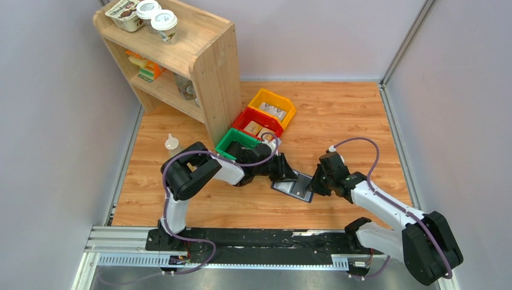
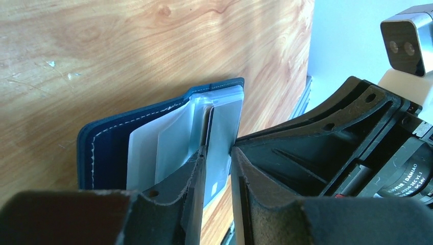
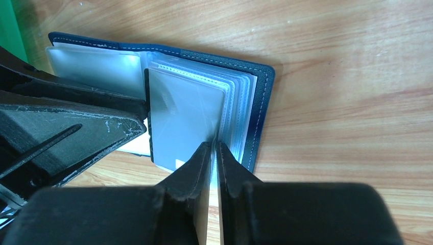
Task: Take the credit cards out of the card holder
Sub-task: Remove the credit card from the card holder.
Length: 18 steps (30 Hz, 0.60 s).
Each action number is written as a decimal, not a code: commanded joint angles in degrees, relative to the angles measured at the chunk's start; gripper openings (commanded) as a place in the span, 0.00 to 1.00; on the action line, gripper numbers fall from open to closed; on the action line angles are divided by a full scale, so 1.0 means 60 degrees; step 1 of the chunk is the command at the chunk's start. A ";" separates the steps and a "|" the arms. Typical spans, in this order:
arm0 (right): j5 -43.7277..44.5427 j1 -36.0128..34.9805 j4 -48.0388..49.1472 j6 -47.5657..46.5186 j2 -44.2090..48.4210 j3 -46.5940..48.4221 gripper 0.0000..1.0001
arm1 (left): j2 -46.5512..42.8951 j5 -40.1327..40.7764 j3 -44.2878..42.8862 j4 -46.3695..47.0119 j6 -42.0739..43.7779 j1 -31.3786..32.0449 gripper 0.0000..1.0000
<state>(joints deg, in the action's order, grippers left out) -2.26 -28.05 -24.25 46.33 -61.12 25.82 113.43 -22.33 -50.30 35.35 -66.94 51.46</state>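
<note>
Navy card holder [image 3: 263, 102] lies open; left fingers [image 2: 168, 204] and right fingers [image 3: 189, 178] each pinch its sleeve edges.

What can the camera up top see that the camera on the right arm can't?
Only the top camera shows the wooden shelf, the yellow bin and the red bin. Only the right wrist camera shows the clear plastic pages inside the card holder, its white stitching, and the right claw pinched on one page's edge. Both show the navy card holder lying open on the wooden table, with the left claw at it.
</note>
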 commanded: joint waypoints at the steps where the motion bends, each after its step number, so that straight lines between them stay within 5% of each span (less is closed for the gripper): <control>1: -0.0414 -0.0071 0.0746 0.0160 -0.0389 -0.0144 0.12 | 0.0182 -0.0835 -0.0332 0.0627 -0.0021 0.0285 0.31; 10: -0.0224 -0.0027 0.0556 0.0058 -0.0492 -0.0173 0.10 | -0.0491 0.0468 -0.0332 -0.2024 0.1370 0.0183 0.52; 18: -0.0092 -0.0012 0.0175 -0.0250 -0.0331 0.0368 0.12 | -0.0872 0.0893 0.0019 -0.2508 0.1312 0.0051 0.53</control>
<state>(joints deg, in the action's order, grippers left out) -3.66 -28.05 -21.58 46.30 -62.65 25.98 111.00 -18.92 -51.64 25.78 -61.25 51.40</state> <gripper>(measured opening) 0.105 0.532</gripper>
